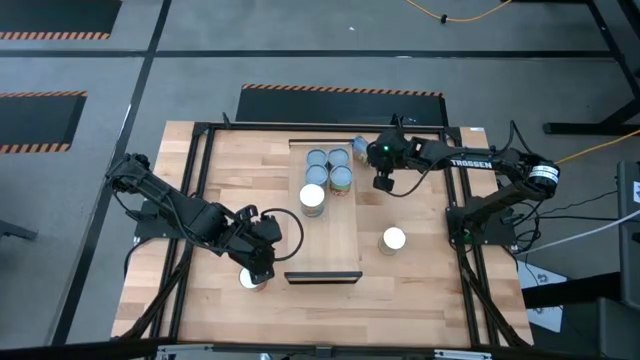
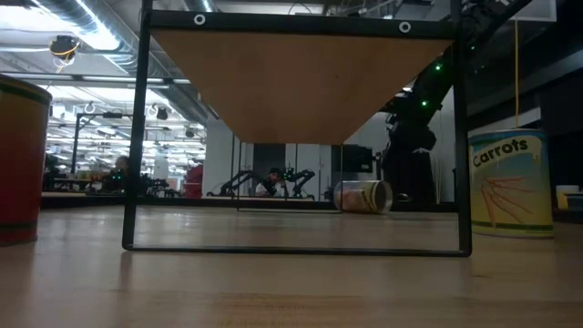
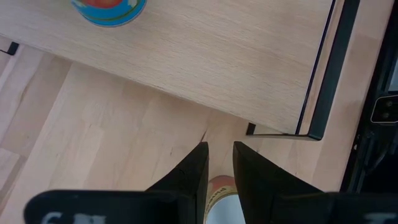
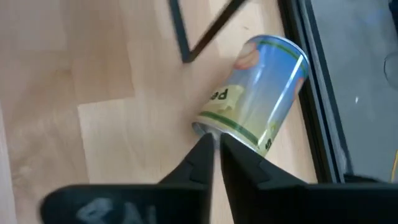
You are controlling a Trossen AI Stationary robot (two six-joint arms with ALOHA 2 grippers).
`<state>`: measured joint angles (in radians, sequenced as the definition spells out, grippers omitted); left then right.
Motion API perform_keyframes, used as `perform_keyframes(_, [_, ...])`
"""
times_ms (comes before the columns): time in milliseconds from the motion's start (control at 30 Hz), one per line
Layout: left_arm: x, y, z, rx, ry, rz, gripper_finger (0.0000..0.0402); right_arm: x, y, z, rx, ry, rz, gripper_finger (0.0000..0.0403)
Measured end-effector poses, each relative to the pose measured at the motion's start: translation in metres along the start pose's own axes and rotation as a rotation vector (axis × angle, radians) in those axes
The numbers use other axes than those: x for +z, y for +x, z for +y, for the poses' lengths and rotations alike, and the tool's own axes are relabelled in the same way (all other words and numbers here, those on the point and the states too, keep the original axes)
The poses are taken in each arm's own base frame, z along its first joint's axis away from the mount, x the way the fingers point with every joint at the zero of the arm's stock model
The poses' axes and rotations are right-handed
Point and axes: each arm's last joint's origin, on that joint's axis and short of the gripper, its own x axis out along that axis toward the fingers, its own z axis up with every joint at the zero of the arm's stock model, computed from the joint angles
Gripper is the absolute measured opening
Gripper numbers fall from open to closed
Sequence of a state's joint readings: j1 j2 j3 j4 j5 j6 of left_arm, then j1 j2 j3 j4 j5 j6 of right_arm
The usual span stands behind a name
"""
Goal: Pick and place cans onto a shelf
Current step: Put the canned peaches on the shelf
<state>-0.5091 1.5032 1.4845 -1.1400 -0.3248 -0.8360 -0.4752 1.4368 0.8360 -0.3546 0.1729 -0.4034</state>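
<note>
Right gripper (image 4: 214, 144), fingers nearly together and gripping nothing, points at the toppled green-and-yellow-labelled tin can (image 4: 258, 93) just beyond its tips, lying on its side, long axis slanting away, off the pale wooden shelf (image 1: 335, 235).

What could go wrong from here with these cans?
The tipped can lies on its side beside the frame rail, and the right claw, nearly closed, only hovers above it, so it may roll away. The left claw hovers above a can close to the shelf end lip, which it might clip.
</note>
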Motion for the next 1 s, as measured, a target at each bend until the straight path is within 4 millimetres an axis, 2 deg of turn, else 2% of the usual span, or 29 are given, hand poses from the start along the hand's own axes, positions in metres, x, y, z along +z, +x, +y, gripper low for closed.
perform_keyframes(167, [0.0, 0.0, 0.0, 0.0, 0.0, 0.0, 0.0066, -0.002, 0.001, -0.005, -0.029, 0.047, 0.016, 0.0099])
perform_keyframes(367, [0.0, 0.0, 0.0, 0.0, 0.0, 0.0, 0.0066, -0.004, 0.001, -0.009, -0.15, 0.078, 0.064, 0.0192])
perform_keyframes(500, [0.0, 0.0, 0.0, 0.0, 0.0, 0.0, 0.0066, -0.006, 0.002, -0.012, -0.126, 0.092, 0.06, 0.0235])
perform_keyframes(667, [0.0, 0.0, 0.0, 0.0, 0.0, 0.0, 0.0066, -0.011, 0.011, -0.017, -0.06, 0.117, 0.068, 0.0246])
perform_keyframes(1000, [0.0, 0.0, 0.0, 0.0, 0.0, 0.0, 0.0066, -0.016, 0.048, -0.017, 0.011, 0.135, 0.081, 0.0241])
